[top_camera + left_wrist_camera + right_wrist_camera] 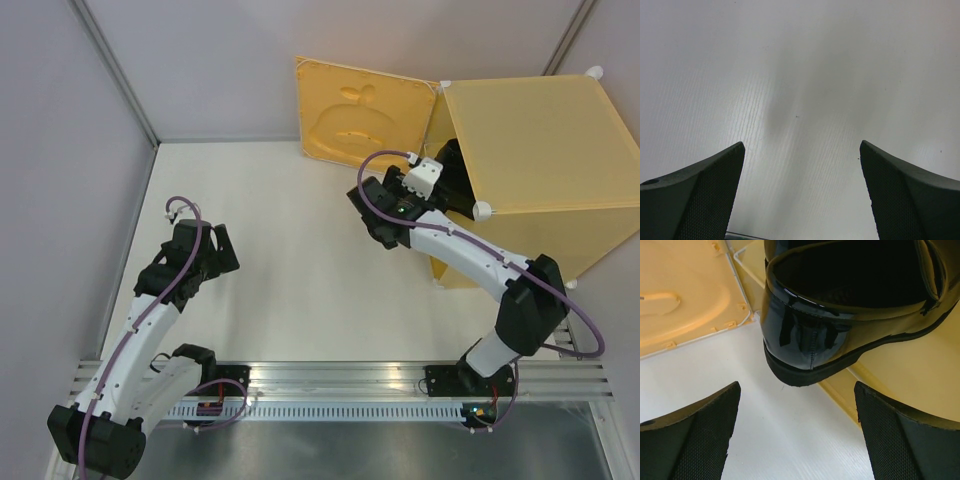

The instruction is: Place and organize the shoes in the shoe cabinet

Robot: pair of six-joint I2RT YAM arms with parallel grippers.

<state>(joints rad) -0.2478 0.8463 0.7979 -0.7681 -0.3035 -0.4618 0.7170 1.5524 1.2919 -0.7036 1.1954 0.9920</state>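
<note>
Yellow-orange plastic forms the shoe cabinet (530, 140), seen at far right with its door (365, 110) swung wide. A glossy black shoe (840, 315) is lodged at its mouth, heel overhanging the floor edge; it is judged light, stiff and slippery, best gripped across the heel. The right gripper (796, 390), just short of that heel, and the left gripper (802, 150), well apart, are spread empty.

There are two arms, a left arm (140, 330) and a right arm (470, 250). Each has one end effector, so that makes two: the left end effector (802, 150) and the right end effector (797, 390). Each shows two fingers (705, 195). There is one cabinet (540, 140) with one door (365, 110). One black shoe (810, 335) shows for sure. There is one tabletop (290, 290).
</note>
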